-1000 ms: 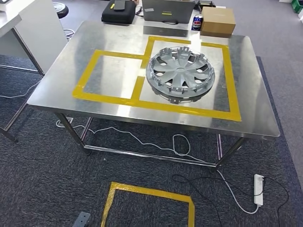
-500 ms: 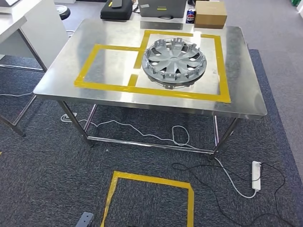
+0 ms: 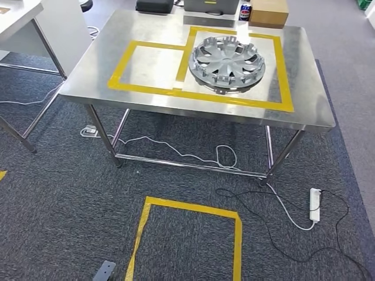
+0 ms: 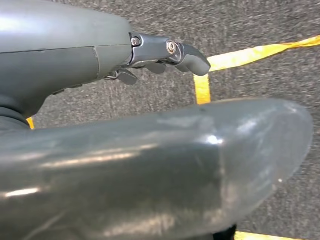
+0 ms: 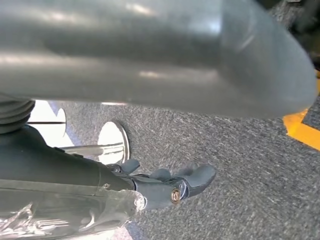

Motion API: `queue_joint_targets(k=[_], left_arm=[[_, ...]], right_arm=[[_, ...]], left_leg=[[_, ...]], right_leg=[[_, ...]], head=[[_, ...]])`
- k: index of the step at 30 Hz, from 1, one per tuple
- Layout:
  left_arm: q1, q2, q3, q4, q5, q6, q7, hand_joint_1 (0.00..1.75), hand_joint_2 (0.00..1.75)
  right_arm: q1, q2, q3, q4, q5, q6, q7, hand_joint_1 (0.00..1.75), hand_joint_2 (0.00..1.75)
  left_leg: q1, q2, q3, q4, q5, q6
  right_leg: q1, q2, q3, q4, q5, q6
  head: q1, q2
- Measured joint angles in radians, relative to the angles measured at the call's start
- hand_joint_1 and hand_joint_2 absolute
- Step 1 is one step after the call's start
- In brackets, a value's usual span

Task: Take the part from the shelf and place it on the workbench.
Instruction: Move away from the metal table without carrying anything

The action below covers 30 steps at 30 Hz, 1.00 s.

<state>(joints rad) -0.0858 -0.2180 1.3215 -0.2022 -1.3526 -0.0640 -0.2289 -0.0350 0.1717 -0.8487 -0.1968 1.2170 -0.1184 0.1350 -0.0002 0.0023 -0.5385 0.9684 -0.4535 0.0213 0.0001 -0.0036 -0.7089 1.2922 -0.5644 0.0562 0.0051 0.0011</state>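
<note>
You see the part (image 3: pixel 227 56) lying inside the taped rectangle at upper right on the workbench (image 3: pixel 305 105), well apart from both empty, loosely spread hands, left hand (image 4: pixel 162 52) and right hand (image 5: pixel 170 182), over carpet.

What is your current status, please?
Both hands empty, hanging over carpet: left hand, right hand. Hubcap flat on workbench, inside taped square. Nothing near it.

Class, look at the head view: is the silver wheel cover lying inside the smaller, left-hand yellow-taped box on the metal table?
No. The wheel cover lies in the larger right-hand taped box on the table; the left-hand box holds nothing.
</note>
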Motion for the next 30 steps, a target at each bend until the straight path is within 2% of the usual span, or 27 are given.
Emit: queue_joint_targets(k=[1,2,3,5,6,7,9,10,11,13,14,15,16,17,18,19,20,21,22,24,25,26,28,29,30], left_arm=[[0.000,0.000,0.000,0.000,0.000,-0.001,0.000,0.00,0.00],[0.000,0.000,0.000,0.000,0.000,-0.003,0.000,0.00,0.00],[0.000,-0.001,0.000,0.000,0.000,-0.006,0.001,0.00,0.00],[-0.001,-0.002,0.000,0.000,0.000,-0.013,0.001,0.00,0.00],[-0.002,-0.002,0.000,0.000,0.000,-0.015,0.002,0.00,0.00],[-0.003,-0.003,0.000,0.000,0.000,-0.016,0.002,0.00,0.00],[-0.002,-0.004,0.000,0.000,0.000,-0.016,0.003,0.00,0.00],[-0.002,-0.004,0.000,0.000,0.001,-0.016,0.004,0.00,0.00],[-0.001,-0.004,0.000,0.000,0.001,-0.016,0.005,0.00,0.00],[-0.001,-0.004,0.000,0.000,0.002,-0.017,0.005,0.00,0.00],[-0.002,-0.004,0.000,0.000,0.002,-0.017,0.006,0.00,0.00],[-0.002,-0.004,0.000,0.000,0.002,-0.017,0.006,0.00,0.00],[-0.002,-0.004,0.000,0.000,0.002,-0.017,0.007,0.00,0.00],[-0.002,-0.005,0.000,0.000,0.004,-0.016,0.007,0.00,0.00],[-0.003,-0.006,0.000,0.000,0.006,-0.015,0.006,0.00,0.00],[-0.005,-0.007,0.000,0.000,0.010,-0.014,0.005,0.00,0.00],[-0.008,-0.010,0.000,0.000,0.012,-0.012,0.004,0.00,0.00],[-0.011,-0.013,0.000,0.000,0.015,-0.011,0.003,0.00,0.00],[-0.012,-0.015,0.000,0.000,0.016,-0.010,0.002,0.00,0.00],[-0.009,-0.018,0.000,0.000,0.017,-0.010,0.002,0.00,0.00],[-0.006,-0.018,0.000,0.000,0.017,-0.010,0.002,0.00,0.00],[-0.004,-0.018,0.000,0.000,0.017,-0.010,0.002,0.00,0.00],[-0.003,-0.018,0.001,0.000,0.018,-0.009,0.001,0.00,0.00],[-0.003,-0.018,0.001,0.000,0.017,-0.008,0.001,0.00,0.00],[-0.003,-0.018,0.001,0.000,0.016,-0.008,0.000,0.00,0.00]], right_arm=[[0.000,0.000,0.000,0.000,0.001,0.000,-0.001,0.00,0.00],[0.000,0.000,0.000,0.000,0.002,-0.001,-0.003,0.00,0.00],[-0.001,0.000,0.000,0.000,0.003,-0.001,-0.007,0.00,0.00],[-0.006,0.000,0.000,0.000,0.004,-0.006,-0.016,0.00,0.00],[-0.008,0.000,0.000,0.000,0.005,-0.009,-0.020,0.00,0.00],[-0.010,0.000,0.000,0.000,0.006,-0.012,-0.022,0.00,0.00],[-0.009,0.000,-0.001,0.000,0.007,-0.020,-0.027,0.00,0.00],[-0.009,0.000,-0.001,0.000,0.008,-0.026,-0.033,0.00,0.00],[-0.009,-0.001,-0.002,0.000,0.009,-0.032,-0.040,0.00,0.00],[-0.010,-0.002,-0.003,0.000,0.014,-0.043,-0.056,0.00,0.00],[-0.011,-0.002,-0.003,0.000,0.016,-0.046,-0.062,0.00,0.00],[-0.011,-0.002,-0.003,0.000,0.019,-0.049,-0.067,0.00,0.00],[-0.011,-0.002,-0.003,0.000,0.022,-0.051,-0.070,0.00,0.00],[-0.010,-0.002,-0.004,0.000,0.026,-0.054,-0.071,0.00,0.00],[-0.010,-0.002,-0.004,0.000,0.030,-0.056,-0.073,0.00,0.00],[-0.010,-0.003,-0.004,0.000,0.033,-0.059,-0.074,0.00,0.00],[-0.010,-0.004,-0.004,-0.001,0.035,-0.061,-0.075,0.00,0.00],[-0.011,-0.005,-0.004,-0.001,0.036,-0.063,-0.075,0.00,0.00],[-0.010,-0.005,-0.004,-0.001,0.037,-0.064,-0.076,0.00,0.00],[-0.006,-0.006,-0.003,-0.001,0.037,-0.065,-0.076,0.00,0.00],[-0.002,-0.006,-0.003,0.000,0.037,-0.066,-0.075,0.00,0.00],[0.002,-0.006,-0.003,0.000,0.038,-0.067,-0.075,0.00,0.00],[0.005,-0.006,-0.002,0.000,0.048,-0.071,-0.075,0.00,0.00],[0.004,-0.006,0.000,0.000,0.057,-0.073,-0.075,0.00,0.00],[0.003,-0.006,0.002,0.000,0.066,-0.073,-0.076,0.00,0.00]], left_leg=[[-0.001,0.000,-0.012,0.000,0.009,0.000],[-0.002,-0.001,-0.023,0.001,0.019,-0.002],[-0.003,-0.001,-0.033,0.001,0.028,-0.004],[-0.004,-0.002,-0.047,0.002,0.045,-0.012],[-0.003,-0.002,-0.053,0.002,0.054,-0.017],[-0.002,-0.001,-0.058,0.001,0.064,-0.023],[0.000,-0.001,-0.069,0.001,0.068,-0.036],[0.000,-0.002,-0.077,0.015,0.049,-0.042],[0.001,-0.003,-0.090,0.049,0.011,-0.048],[0.003,-0.003,-0.125,0.169,-0.084,-0.056],[0.005,-0.003,-0.139,0.232,-0.113,-0.059],[0.006,-0.003,-0.143,0.275,-0.118,-0.061],[0.007,-0.003,-0.134,0.289,-0.099,-0.064],[0.010,-0.003,-0.108,0.271,-0.068,-0.065],[0.013,-0.003,-0.067,0.224,-0.040,-0.067],[0.015,-0.003,-0.017,0.157,-0.029,-0.067],[0.015,-0.004,0.028,0.091,-0.034,-0.063],[0.014,-0.005,0.057,0.040,-0.046,-0.057],[0.010,-0.006,0.069,0.010,-0.055,-0.048],[0.006,-0.004,0.055,0.002,-0.047,-0.029],[0.006,-0.004,0.045,0.002,-0.038,-0.020],[0.007,-0.003,0.035,0.001,-0.029,-0.012],[0.008,-0.007,0.014,0.001,-0.012,-0.004],[0.007,-0.009,0.003,0.001,-0.002,-0.003],[0.007,-0.013,-0.008,0.001,0.008,-0.004]], right_leg=[[0.000,0.000,0.023,-0.005,0.018,-0.003],[0.001,0.001,0.064,-0.047,0.046,-0.007],[0.002,0.003,0.119,-0.115,0.066,-0.012],[0.006,0.007,0.222,-0.264,0.071,-0.020],[0.009,0.009,0.248,-0.310,0.063,-0.022],[0.012,0.010,0.255,-0.331,0.061,-0.024],[0.011,0.007,0.241,-0.337,0.077,-0.032],[0.009,0.005,0.234,-0.339,0.087,-0.039],[0.007,0.003,0.225,-0.341,0.097,-0.046],[0.008,0.000,0.201,-0.336,0.114,-0.055],[0.009,-0.001,0.187,-0.333,0.122,-0.056],[0.009,-0.002,0.172,-0.329,0.131,-0.056],[0.009,-0.003,0.156,-0.324,0.139,-0.054],[0.009,-0.003,0.140,-0.318,0.146,-0.051],[0.008,-0.003,0.126,-0.310,0.153,-0.047],[0.009,-0.003,0.111,-0.301,0.159,-0.042],[0.010,-0.003,0.100,-0.294,0.165,-0.037],[0.011,-0.003,0.090,-0.288,0.173,-0.032],[0.010,-0.003,0.082,-0.286,0.182,-0.027],[0.006,-0.002,0.069,-0.284,0.192,-0.018],[0.003,-0.001,0.060,-0.274,0.176,-0.013],[0.001,0.000,0.048,-0.246,0.142,-0.008],[-0.001,0.000,0.018,-0.137,0.045,0.000],[-0.002,0.000,0.006,-0.072,0.011,0.002],[-0.002,0.000,0.003,-0.023,0.000,0.003]], head=[[0.000,0.000],[0.000,0.000],[0.000,0.000],[-0.001,0.000],[-0.001,0.000],[-0.001,0.000],[-0.001,0.000],[-0.002,0.000],[-0.004,0.000],[-0.007,0.000],[-0.008,0.000],[-0.008,0.000],[-0.008,0.000],[-0.008,0.000],[-0.008,0.000],[-0.008,0.000],[-0.008,0.000],[-0.008,0.000],[-0.007,0.000],[-0.007,0.000],[-0.006,0.000],[-0.005,0.000],[0.000,0.000],[0.001,0.000],[0.002,0.000]])
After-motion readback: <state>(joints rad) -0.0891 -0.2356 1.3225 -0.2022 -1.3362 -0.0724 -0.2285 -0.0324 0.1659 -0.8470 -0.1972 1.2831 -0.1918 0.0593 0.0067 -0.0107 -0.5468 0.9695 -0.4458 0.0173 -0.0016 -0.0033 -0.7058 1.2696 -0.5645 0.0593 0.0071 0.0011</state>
